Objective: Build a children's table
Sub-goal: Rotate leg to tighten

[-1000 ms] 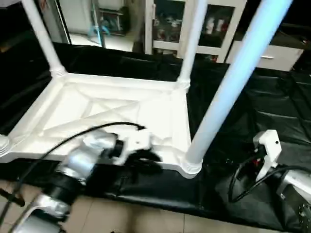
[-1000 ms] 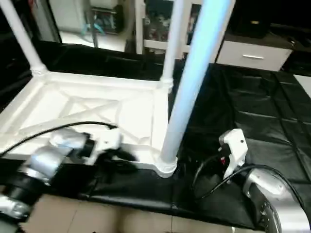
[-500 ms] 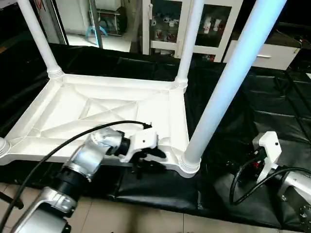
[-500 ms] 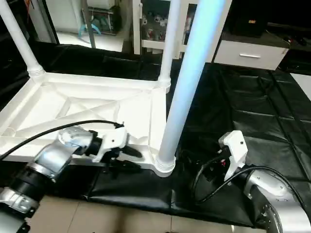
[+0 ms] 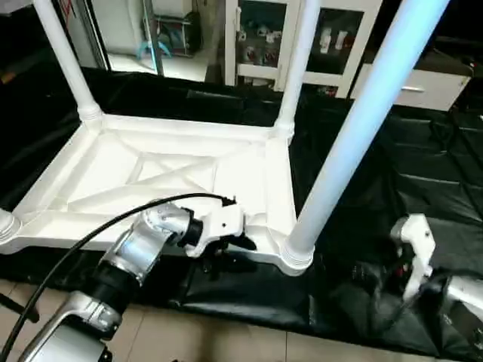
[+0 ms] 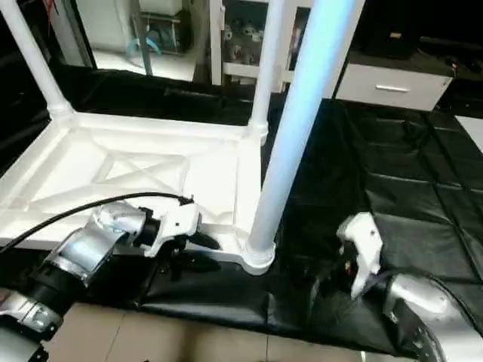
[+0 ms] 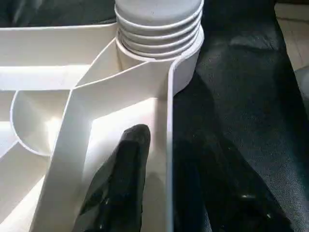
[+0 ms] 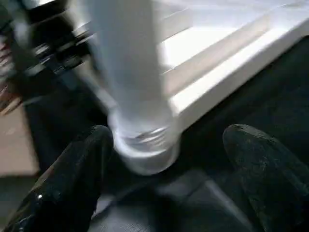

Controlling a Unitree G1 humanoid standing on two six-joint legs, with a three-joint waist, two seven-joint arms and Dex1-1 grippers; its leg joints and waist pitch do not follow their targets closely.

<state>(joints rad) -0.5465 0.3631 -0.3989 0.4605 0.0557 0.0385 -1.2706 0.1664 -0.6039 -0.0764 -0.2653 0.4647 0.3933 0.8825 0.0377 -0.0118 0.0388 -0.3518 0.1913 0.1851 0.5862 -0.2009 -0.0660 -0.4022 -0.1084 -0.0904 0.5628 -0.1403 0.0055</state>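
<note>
The tabletop [image 5: 173, 181] lies upside down on the black mat [image 5: 423, 173], ribs up, so the corner sockets face me and the legs can stand straight in them. Two legs rise from the far corners, one at the far left [image 5: 64, 60] and one at the far right [image 5: 296, 64], and a third [image 5: 355, 128] stands in the near right corner, its threaded end sunk in the socket [image 7: 159, 43]. My left hand [image 5: 226, 245] sits at the near edge of the tabletop just beside that socket, one finger [image 7: 120, 183] inside the rim wall and the other outside it, straddling the wall; whether they actually pinch it I cannot tell, but I judge the hand is there to keep the top from turning or sliding. My right hand [image 8: 164, 164] hangs low over the mat near the base of that leg, fingers [image 8: 72, 179] wide apart and clamped on nothing, the leg's foot showing between them. I take that as lining up to grip and twist the leg home. The near left socket [image 5: 6, 225] already holds a leg too.
</note>
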